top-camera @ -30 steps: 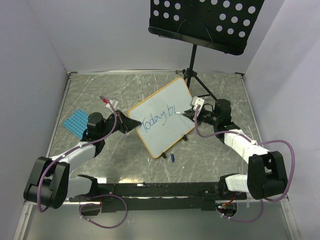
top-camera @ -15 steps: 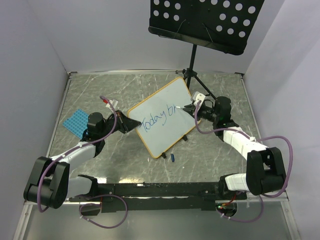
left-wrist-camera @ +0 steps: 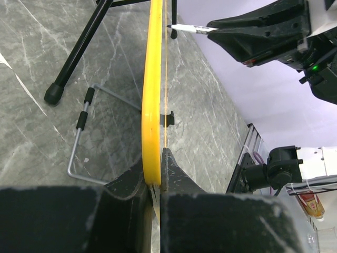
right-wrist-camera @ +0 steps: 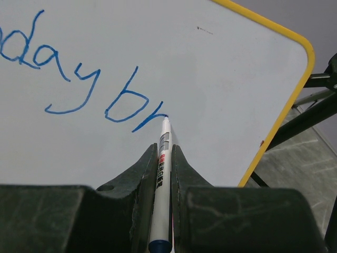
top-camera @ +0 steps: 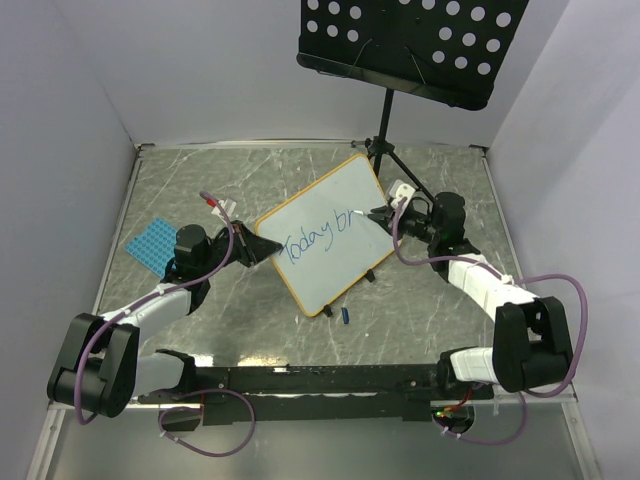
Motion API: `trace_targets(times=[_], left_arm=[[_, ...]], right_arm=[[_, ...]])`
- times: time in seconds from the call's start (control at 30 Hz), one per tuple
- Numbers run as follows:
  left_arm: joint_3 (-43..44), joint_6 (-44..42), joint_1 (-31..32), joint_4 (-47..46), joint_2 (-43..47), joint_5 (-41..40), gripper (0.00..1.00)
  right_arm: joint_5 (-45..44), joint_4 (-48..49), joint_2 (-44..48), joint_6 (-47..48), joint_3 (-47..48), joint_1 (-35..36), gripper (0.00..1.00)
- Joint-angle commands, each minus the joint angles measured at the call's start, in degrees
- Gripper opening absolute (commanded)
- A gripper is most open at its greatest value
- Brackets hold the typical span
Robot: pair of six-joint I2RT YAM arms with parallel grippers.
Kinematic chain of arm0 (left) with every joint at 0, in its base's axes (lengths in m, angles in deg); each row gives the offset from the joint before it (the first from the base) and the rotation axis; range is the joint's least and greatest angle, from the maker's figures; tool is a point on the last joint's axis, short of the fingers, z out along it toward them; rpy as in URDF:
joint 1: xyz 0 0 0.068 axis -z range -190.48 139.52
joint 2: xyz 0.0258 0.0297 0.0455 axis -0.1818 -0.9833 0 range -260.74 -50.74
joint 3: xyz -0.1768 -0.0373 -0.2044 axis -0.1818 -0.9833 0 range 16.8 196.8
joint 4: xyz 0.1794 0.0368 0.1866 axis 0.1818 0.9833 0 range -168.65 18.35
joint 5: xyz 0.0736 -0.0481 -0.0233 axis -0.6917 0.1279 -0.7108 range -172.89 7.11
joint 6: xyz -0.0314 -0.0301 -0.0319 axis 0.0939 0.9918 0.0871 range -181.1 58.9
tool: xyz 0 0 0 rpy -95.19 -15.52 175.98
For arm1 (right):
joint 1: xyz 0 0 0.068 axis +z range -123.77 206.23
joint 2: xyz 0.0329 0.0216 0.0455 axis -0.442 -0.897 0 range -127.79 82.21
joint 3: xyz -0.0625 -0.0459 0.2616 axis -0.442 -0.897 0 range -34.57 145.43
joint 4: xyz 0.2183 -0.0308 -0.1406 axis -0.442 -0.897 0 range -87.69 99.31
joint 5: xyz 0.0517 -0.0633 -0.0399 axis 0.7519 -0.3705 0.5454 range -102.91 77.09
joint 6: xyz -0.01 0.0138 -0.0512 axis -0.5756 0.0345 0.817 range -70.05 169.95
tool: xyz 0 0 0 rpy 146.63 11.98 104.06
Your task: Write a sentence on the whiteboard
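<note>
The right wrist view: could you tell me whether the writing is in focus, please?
Right wrist: the sentence and the marker tip are sharp, the right gripper dark and soft. Left wrist: the whiteboard edge is crisp, the left gripper below it blurred. Top: evenly lit, no harsh glare.

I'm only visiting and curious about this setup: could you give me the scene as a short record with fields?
whiteboard: propped up, yellow frame
writing: "Today br", blue
left gripper: shut on whiteboard edge
right gripper: shut on marker, tip at the "r"
behind: music stand
far left: blue mat
</note>
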Motion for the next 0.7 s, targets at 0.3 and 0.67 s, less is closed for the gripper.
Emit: trace_targets(times=[0.3, 0.67], left_arm=[[-1.3, -5.2, 1.3, 2.9, -0.5, 5.3, 0.01], [-1.1, -5.2, 1.2, 2.7, -1.0, 5.3, 0.01]], right_arm=[[-1.2, 5.8, 0.7, -6.2, 3.9, -0.6, 0.0], [-2.9, 6.9, -3.6, -4.7, 3.3, -0.3, 0.0]])
